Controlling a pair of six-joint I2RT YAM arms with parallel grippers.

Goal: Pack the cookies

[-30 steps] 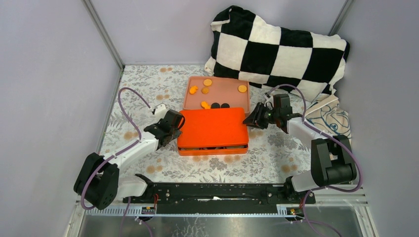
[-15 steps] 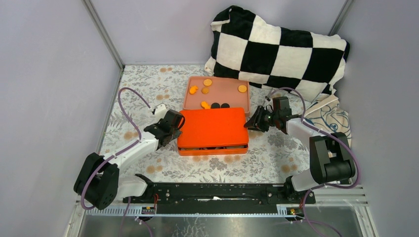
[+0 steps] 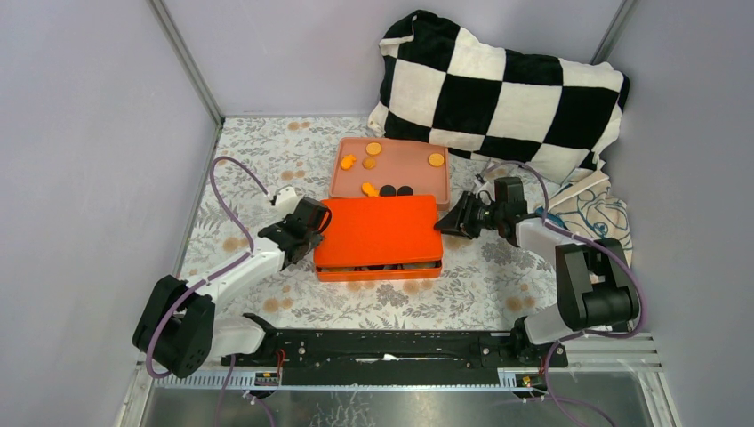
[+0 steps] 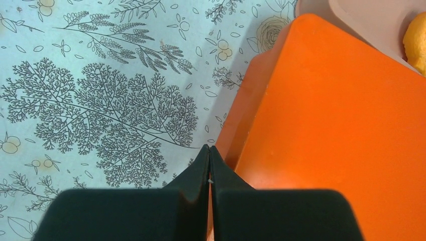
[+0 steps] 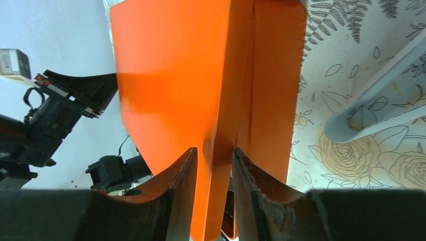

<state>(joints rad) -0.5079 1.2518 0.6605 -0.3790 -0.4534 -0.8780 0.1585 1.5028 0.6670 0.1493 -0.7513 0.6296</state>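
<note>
**Top view.** Soft, even light from overhead. The tabletop (image 3: 267, 160) and the checked pillow (image 3: 498, 80) read clearly and shadows are faint. One narrow dark band lies under the orange lid (image 3: 378, 229) at 6 o'clock. The lid's colour is saturated and matte.

**Left wrist view.** Bluish cast, with the leaf print sharp. The lid throws a soft shadow toward 9 o'clock. The left gripper (image 4: 209, 150) is a featureless black mass at 6 o'clock.

**Right wrist view.** The lid is bright at 12 o'clock and darkens toward 6 o'clock. The right gripper (image 5: 214, 150), close to the lens, is soft-focused. Straight edges splay with wide-angle distortion.
</note>
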